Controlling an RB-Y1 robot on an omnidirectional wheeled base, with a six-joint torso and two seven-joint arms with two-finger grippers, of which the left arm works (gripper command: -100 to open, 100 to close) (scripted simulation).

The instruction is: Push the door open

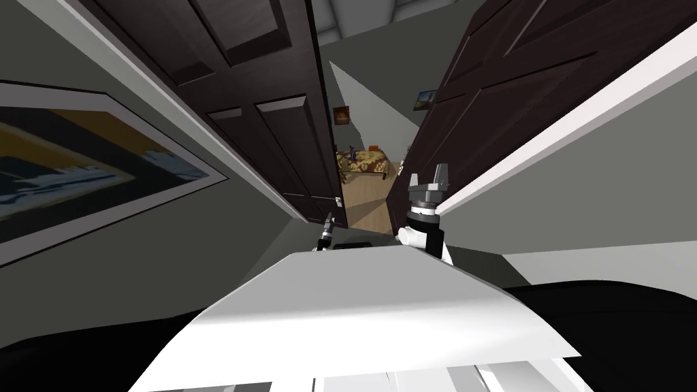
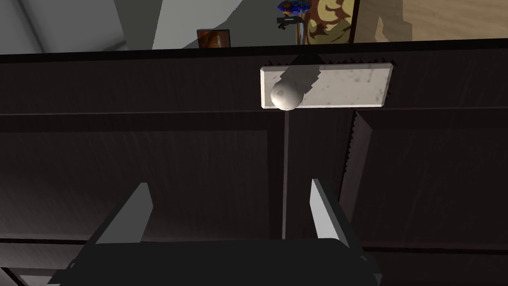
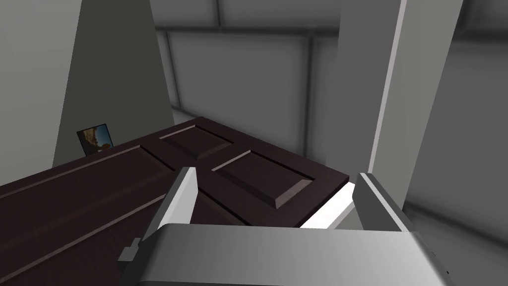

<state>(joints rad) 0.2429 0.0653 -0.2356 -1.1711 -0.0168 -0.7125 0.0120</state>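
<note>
**Both grippers spread before dark doors standing ajar**

My left gripper (image 2: 233,211), fingers wide and empty, faces the dark brown panelled door (image 2: 149,164). Ahead of it, a round pale grey knob (image 2: 286,95) sits on a mottled white plate (image 2: 347,84) at the door's free edge. My right gripper (image 3: 275,198), equally wide and empty, points at a second dark panelled door (image 3: 99,198).

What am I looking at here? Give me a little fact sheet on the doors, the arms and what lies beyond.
Left door: dark brown, panelled, ajar
Right door: dark brown, ajar
Beyond the gap: table with patterned cover
Left gripper: open, facing left door, pale round knob ahead, untouched
Right gripper: open, near right door
</note>
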